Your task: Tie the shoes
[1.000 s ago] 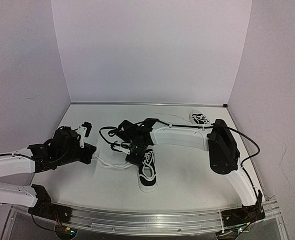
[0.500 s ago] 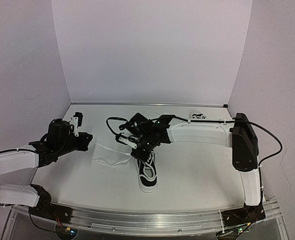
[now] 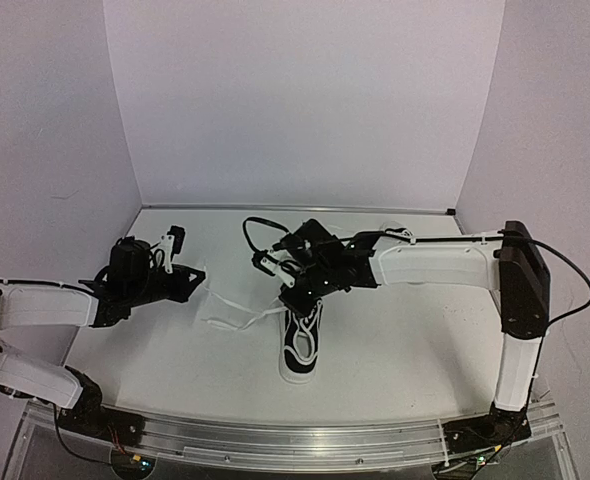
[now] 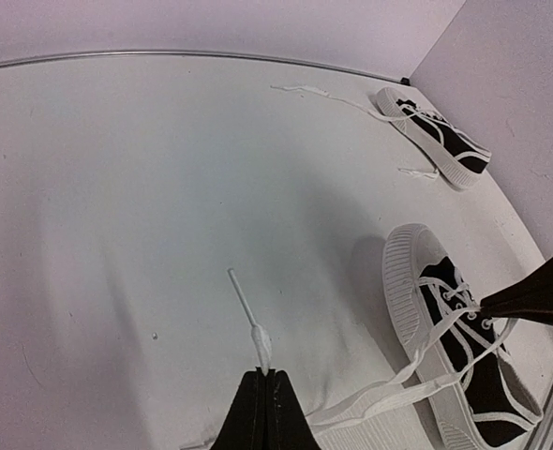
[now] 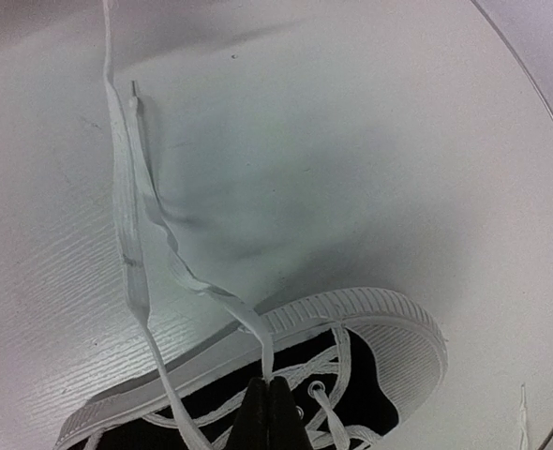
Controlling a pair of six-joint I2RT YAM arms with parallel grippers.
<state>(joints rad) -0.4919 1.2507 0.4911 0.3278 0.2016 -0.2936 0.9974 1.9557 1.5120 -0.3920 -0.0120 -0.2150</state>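
A black sneaker [image 3: 300, 345] with a white sole lies at the table's middle, also in the left wrist view [image 4: 445, 337] and the right wrist view [image 5: 370, 375]. My left gripper [image 3: 195, 273] is left of it, shut on the end of one white lace [image 4: 248, 314], whose tip sticks out past the fingertips [image 4: 265, 375]. My right gripper [image 3: 292, 299] hovers over the shoe's far end, shut on the other lace [image 5: 258, 328] just above the eyelets [image 5: 269, 382]. Slack lace [image 3: 237, 308] lies between the grippers. The second sneaker [image 4: 436, 136] lies at the back right, mostly hidden behind my right arm in the top view.
White walls enclose the table on the left, back and right. A metal rail [image 3: 305, 440] runs along the near edge. The second shoe's loose laces [image 4: 323, 94] trail over the back of the table.
My left gripper has moved right, toward the shoe, holding its lace end. My right gripper has shifted slightly right and back, its elbow swinging right. The slack lace has shifted with them.
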